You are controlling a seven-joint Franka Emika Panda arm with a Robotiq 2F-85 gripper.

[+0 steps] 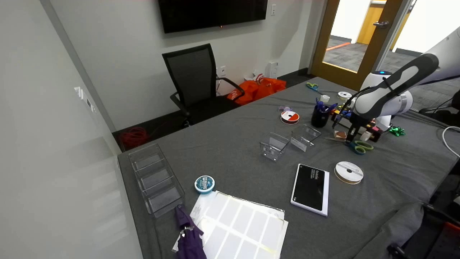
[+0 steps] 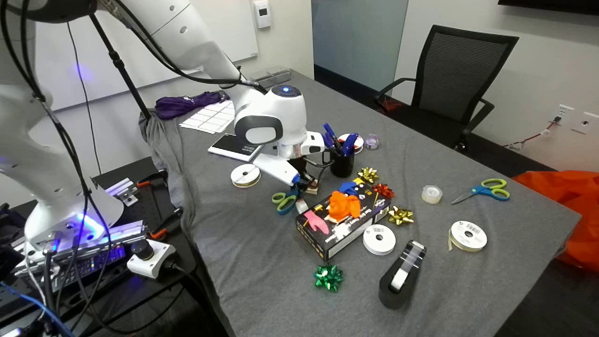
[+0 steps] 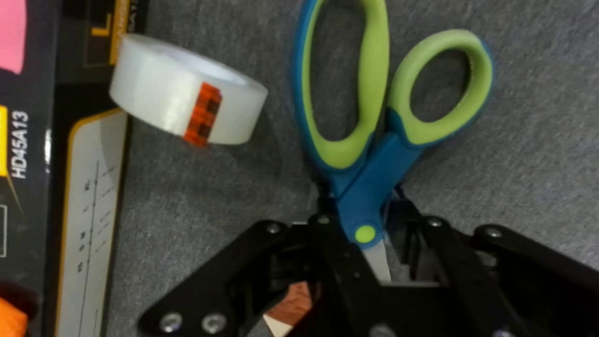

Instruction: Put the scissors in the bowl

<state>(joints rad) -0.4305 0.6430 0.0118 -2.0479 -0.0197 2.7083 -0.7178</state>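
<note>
Grey cloth-covered table [image 1: 222, 158]: meeting-room vibe, black mesh chair [image 1: 192, 77] and wall screen [image 1: 214, 14] near the top of the frame in an exterior view.
Gripper [image 3: 362, 199]: sat bottom middle of the wrist view, fingers on either side of the scissors [image 3: 369, 187], at the blue part by the pivot. Close fit, but honestly couldn't tell if it was pinching or just straddling.
Scissors' spot: right side of the frame in an exterior view; the scissors [image 1: 355, 145] looked flat on the table.
Progress: reach was done, I'd say, grip maybe. Lifting, carrying and dropping them in the bowl [image 1: 289, 118] were all left, as I read it.
Pointing: handles faced the top of the wrist view, blades the bottom, tips hidden by the gripper. In an exterior view the scissors [image 1: 355, 145] aimed left, loops to the right.
Long axis: ran pretty much top to bottom in the wrist view, though the loops splayed a bit.
Tape roll [image 3: 187, 93]: upper left of the wrist view, near the handles but apart.
Ribbon spool: small round white-and-red thing a bit right of centre in an exterior view, just left of the pen cup [image 1: 319, 118]. Not a bowl tbh. No scissors in it.
Second scissors [image 2: 486, 189]: sat right of frame in an exterior view, well apart from the gripper.
</note>
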